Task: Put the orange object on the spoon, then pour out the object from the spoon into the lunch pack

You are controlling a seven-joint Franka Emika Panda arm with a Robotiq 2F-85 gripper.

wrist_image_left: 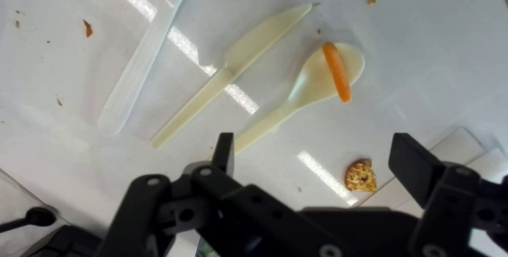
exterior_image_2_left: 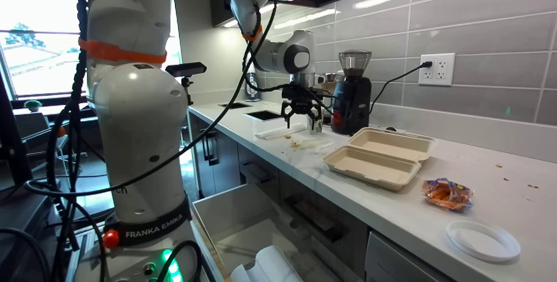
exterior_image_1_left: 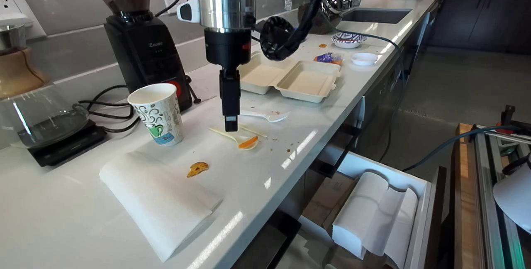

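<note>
The orange object [wrist_image_left: 337, 71] is a small orange stick that lies across the bowl of the spoon [wrist_image_left: 311, 82]. One of its ends reaches past the bowl's rim. The spoon is pale cream and rests on the counter; both also show in an exterior view, the orange object [exterior_image_1_left: 248, 142] on the spoon [exterior_image_1_left: 226, 133]. My gripper [wrist_image_left: 313, 146] is open and empty above the counter, with one finger over the end of the spoon's handle, hiding part of it. In both exterior views the gripper [exterior_image_1_left: 231, 125] [exterior_image_2_left: 303, 121] points down. The lunch pack [exterior_image_1_left: 309, 80] [exterior_image_2_left: 374, 166] lies open.
A cream knife [wrist_image_left: 226, 74] and a white fork [wrist_image_left: 139, 64] lie beside the spoon. A cracker piece [wrist_image_left: 360, 175], folded paper towel [exterior_image_1_left: 157, 202], paper cup [exterior_image_1_left: 157, 113] and coffee grinder [exterior_image_1_left: 145, 53] stand or lie nearby. A snack bag [exterior_image_2_left: 447, 195] and white lid [exterior_image_2_left: 483, 240] lie past the pack.
</note>
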